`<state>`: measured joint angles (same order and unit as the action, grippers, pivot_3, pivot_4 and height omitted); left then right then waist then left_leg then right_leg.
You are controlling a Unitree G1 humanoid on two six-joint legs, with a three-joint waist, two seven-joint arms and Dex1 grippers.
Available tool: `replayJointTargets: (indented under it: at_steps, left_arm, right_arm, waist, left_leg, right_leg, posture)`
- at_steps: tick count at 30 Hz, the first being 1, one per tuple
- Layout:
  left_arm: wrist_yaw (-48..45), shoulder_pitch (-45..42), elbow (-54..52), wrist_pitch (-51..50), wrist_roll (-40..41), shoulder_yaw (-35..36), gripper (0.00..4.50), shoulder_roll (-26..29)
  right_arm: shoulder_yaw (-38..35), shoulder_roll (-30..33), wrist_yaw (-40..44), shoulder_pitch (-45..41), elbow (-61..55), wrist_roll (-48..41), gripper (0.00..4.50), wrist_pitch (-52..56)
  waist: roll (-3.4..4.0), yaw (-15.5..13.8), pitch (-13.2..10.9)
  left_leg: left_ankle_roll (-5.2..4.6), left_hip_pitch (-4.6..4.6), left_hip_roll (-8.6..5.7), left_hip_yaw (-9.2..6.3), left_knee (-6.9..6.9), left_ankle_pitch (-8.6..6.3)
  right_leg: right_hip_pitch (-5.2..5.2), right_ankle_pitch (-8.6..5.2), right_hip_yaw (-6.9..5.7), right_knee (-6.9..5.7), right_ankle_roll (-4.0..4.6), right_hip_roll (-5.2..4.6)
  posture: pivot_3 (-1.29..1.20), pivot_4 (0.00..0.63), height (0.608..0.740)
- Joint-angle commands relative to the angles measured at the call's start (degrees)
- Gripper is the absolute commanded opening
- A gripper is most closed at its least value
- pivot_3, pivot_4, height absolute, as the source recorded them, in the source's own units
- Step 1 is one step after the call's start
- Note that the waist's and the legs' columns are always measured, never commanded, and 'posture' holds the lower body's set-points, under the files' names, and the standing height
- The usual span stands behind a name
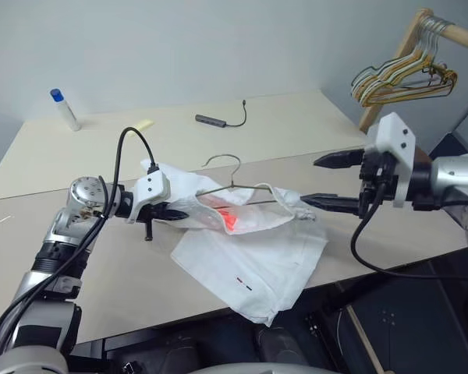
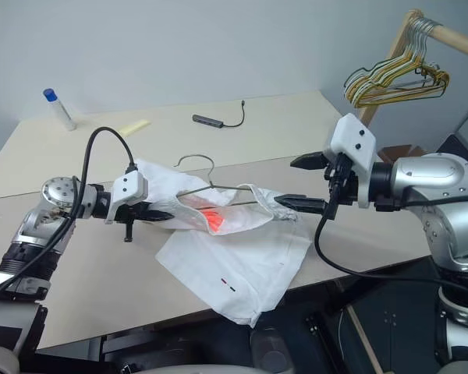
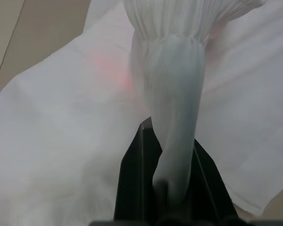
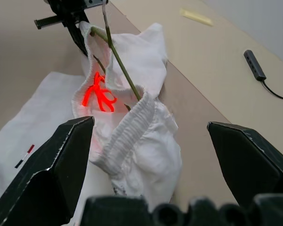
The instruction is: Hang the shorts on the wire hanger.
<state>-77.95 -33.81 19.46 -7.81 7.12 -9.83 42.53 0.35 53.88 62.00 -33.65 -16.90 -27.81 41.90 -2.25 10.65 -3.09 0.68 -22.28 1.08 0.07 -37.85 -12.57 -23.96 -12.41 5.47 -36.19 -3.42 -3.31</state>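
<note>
Left gripper [image 1: 165,212] is clamped on the shorts [image 1: 249,257]: in the left wrist view its two black fingers [image 3: 137,183] are pinched together on a bunched length of the gathered waistband, holding that end lifted off the table [image 1: 78,265]. Right gripper [image 1: 327,181] has its fingers spread wide, nothing between them; it hangs at the other end of the waistband, with the lower fingertip just beside the fabric — can't tell if it touches. Hanger [image 1: 232,185] is threaded into the waist opening: the thin dark wire runs across the waistband between the two grippers, both ends buried in cloth, hook curving up above the fabric. Right wrist view shows the wire coming out of the waist opening and running up toward the left gripper. A bright red-orange patch [image 4: 98,93] glows inside the waist opening, near the middle of the wire. The rest of the shorts sags down from the waistband and lies flat on the table toward the near edge, with one corner hanging a bit past that edge; small red and dark marks [image 1: 244,284] show near that hem. Well apart on the far side of the table: a white bottle with a blue cap [image 1: 64,108], a yellow strip [image 1: 143,125], a dark adapter with cable [image 1: 218,119]. A bunch of coloured hangers [image 1: 402,80] hangs on a wooden rail [image 1: 452,31] at the far right.
</note>
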Motion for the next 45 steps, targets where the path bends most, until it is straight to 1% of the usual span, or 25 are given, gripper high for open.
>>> replayJointTargets:
  at_steps: [1,3,5,8,10,13,18,24,28,31,35,39,40,41,42,43,44,45]
  left_arm:
    - [-1.9,-3.3,-1.7,-0.6,2.4,1.5,0.00,0.0]
    - [-2.6,-4.1,-1.7,-0.7,2.7,1.3,0.00,-0.4]
    - [-2.9,-4.8,-1.6,-0.9,2.9,1.1,0.00,-0.6]
    - [-3.0,-5.6,-1.4,-1.0,2.9,1.0,0.00,-1.1]
    - [-3.1,-5.7,-1.6,-1.0,2.9,0.9,0.00,-1.4]
    - [-3.5,-5.4,-2.3,-1.0,3.0,0.9,0.00,-1.5]
    - [-4.2,-5.3,-2.5,-0.7,2.9,0.8,0.00,-1.4]
    - [-4.6,-5.6,-2.4,0.4,2.7,0.6,0.00,-1.6]
    - [-5.0,-5.7,-2.6,0.3,3.2,0.9,0.00,-1.7]
    - [-5.1,-5.9,-2.2,-0.9,5.0,2.8,0.85,-1.3]
    - [-4.2,-7.0,-0.3,-1.7,7.8,7.2,2.09,0.6]
    - [-0.1,-7.5,-2.2,-4.5,10.9,12.1,3.37,1.3]
    - [1.6,-7.3,-3.9,-5.5,11.8,13.3,3.84,0.9]
    - [3.6,-7.2,-5.7,-7.3,13.1,14.6,3.99,0.2]
    - [5.2,-7.2,-7.3,-9.2,14.4,15.6,4.33,-0.5]
    - [7.3,-7.1,-9.2,-11.0,16.0,16.8,4.46,-1.5]
    - [10.7,-7.1,-11.4,-12.3,17.3,18.1,4.46,-3.4]
    - [14.2,-7.7,-14.0,-16.7,21.0,19.9,4.46,-5.5]
  right_arm:
    - [8.0,-0.3,4.1,-5.4,9.1,7.9,4.47,-7.5]
    - [12.6,-1.6,6.9,-8.6,14.8,11.7,4.47,-11.1]
    - [15.7,-2.9,9.1,-10.6,18.1,14.2,4.47,-13.5]
    - [19.3,-4.8,11.1,-12.2,20.0,17.9,4.47,-17.0]
    - [20.6,-6.2,11.6,-13.0,20.8,19.2,4.47,-17.2]
    - [21.6,-8.2,11.7,-14.1,22.9,21.0,3.92,-17.0]
    - [21.6,-9.7,12.7,-15.0,24.8,22.9,2.15,-16.8]
    - [20.6,-9.6,14.8,-13.8,23.4,22.5,0.04,-15.9]
    - [19.3,-9.1,15.6,-12.3,21.6,21.5,0.01,-14.0]
    - [17.1,-8.2,14.4,-10.2,19.3,19.9,0.00,-9.4]
    - [11.3,-5.3,12.6,-4.3,14.1,15.1,0.00,-1.0]
    - [2.3,-4.1,6.6,5.1,8.2,10.1,0.00,8.5]
    - [-0.3,-4.3,4.6,7.6,6.8,9.0,0.00,11.2]
    - [-2.7,-4.6,2.5,10.0,5.4,8.2,0.00,13.6]
    - [-4.6,-4.8,0.8,11.8,4.3,7.4,0.00,15.5]
    - [-6.8,-5.2,-1.2,13.9,3.2,6.8,0.00,18.0]
    - [-9.2,-5.9,-3.6,16.0,2.0,6.2,0.00,20.4]
    - [-12.5,-7.1,-6.5,17.7,1.3,5.7,0.00,24.2]
  waist:
    - [0.01,0.1,0.0]
    - [0.01,0.2,0.0]
    - [0.02,0.4,0.0]
    - [0.02,0.5,0.0]
    - [0.02,0.6,0.0]
    - [0.02,0.6,0.0]
    - [0.02,0.6,0.0]
    - [0.03,0.8,0.0]
    - [0.03,1.1,0.0]
    - [0.03,1.2,0.0]
    - [0.03,1.1,0.0]
    - [0.02,0.9,0.0]
    - [0.02,0.8,0.0]
    - [0.02,0.8,0.0]
    - [0.02,0.7,0.0]
    - [0.02,0.6,0.0]
    - [0.03,0.4,0.0]
    - [0.03,0.3,0.0]
  left_leg:
    - [0.00,0.00,-0.01,0.01,0.00,0.00]
    - [-0.01,-0.07,-0.01,0.03,0.00,0.00]
    - [-0.01,-0.10,-0.01,0.03,0.00,0.00]
    - [-0.01,-0.20,-0.03,-0.01,0.00,0.00]
    - [-0.02,-0.24,-0.04,-0.03,0.00,-0.01]
    - [-0.02,-0.24,-0.05,-0.05,0.00,-0.01]
    - [-0.02,-0.16,-0.05,-0.07,-0.01,0.00]
    - [-0.02,-0.17,-0.05,-0.08,-0.01,0.00]
    - [-0.02,-0.16,-0.05,-0.09,-0.01,0.00]
    - [-0.02,-0.17,-0.04,-0.10,-0.01,0.00]
    - [-0.02,-0.18,-0.05,-0.12,-0.01,0.00]
    - [-0.02,-0.18,-0.05,-0.13,-0.01,0.00]
    - [-0.01,-0.15,-0.05,-0.14,-0.01,-0.01]
    - [-0.01,-0.14,-0.05,-0.13,-0.01,0.00]
    - [-0.01,-0.13,-0.05,-0.13,-0.02,0.00]
    - [-0.01,-0.14,-0.05,-0.13,-0.02,0.00]
    - [-0.01,-0.14,-0.05,-0.12,-0.05,0.00]
    - [-0.01,-0.13,-0.06,-0.12,-0.05,0.00]
  right_leg:
    - [0.00,0.00,0.01,0.00,0.00,0.00]
    - [-0.07,0.00,0.01,0.01,0.00,0.00]
    - [-0.09,-0.01,0.02,0.01,-0.01,0.00]
    - [-0.16,-0.02,0.01,0.00,-0.01,-0.02]
    - [-0.19,-0.02,0.01,0.01,-0.01,-0.03]
    - [-0.18,-0.01,0.00,-0.01,-0.01,-0.04]
    - [-0.13,-0.01,-0.02,-0.07,-0.02,-0.04]
    - [-0.14,-0.01,-0.01,-0.07,-0.01,-0.04]
    - [-0.13,-0.01,-0.01,-0.08,-0.02,-0.04]
    - [-0.13,-0.01,-0.02,-0.09,-0.02,-0.03]
    - [-0.15,-0.01,-0.02,-0.08,-0.02,-0.04]
    - [-0.12,-0.02,-0.04,-0.06,-0.03,-0.07]
    - [-0.07,-0.03,-0.05,-0.05,-0.04,-0.07]
    - [-0.07,-0.03,-0.04,-0.06,-0.05,-0.07]
    - [-0.06,-0.03,-0.04,-0.09,-0.05,-0.07]
    - [-0.06,-0.02,-0.03,-0.07,-0.06,-0.07]
    - [-0.06,-0.02,-0.03,-0.09,-0.07,-0.07]
    - [-0.04,-0.01,-0.02,-0.08,-0.09,-0.08]
  posture:
    - [-0.14,0.000,0.740]
    - [-0.14,0.000,0.740]
    - [-0.13,0.000,0.740]
    - [-0.12,0.000,0.740]
    - [-0.12,0.000,0.740]
    - [-0.12,0.000,0.740]
    - [-0.13,0.000,0.740]
    - [-0.13,0.000,0.740]
    - [-0.14,0.000,0.740]
    - [-0.14,0.000,0.740]
    - [-0.14,0.000,0.740]
    - [-0.14,0.000,0.740]
    - [-0.14,0.000,0.740]
    - [-0.15,0.000,0.740]
    - [-0.15,0.000,0.740]
    - [-0.16,0.000,0.740]
    - [-0.16,0.000,0.740]
    - [-0.17,0.000,0.740]
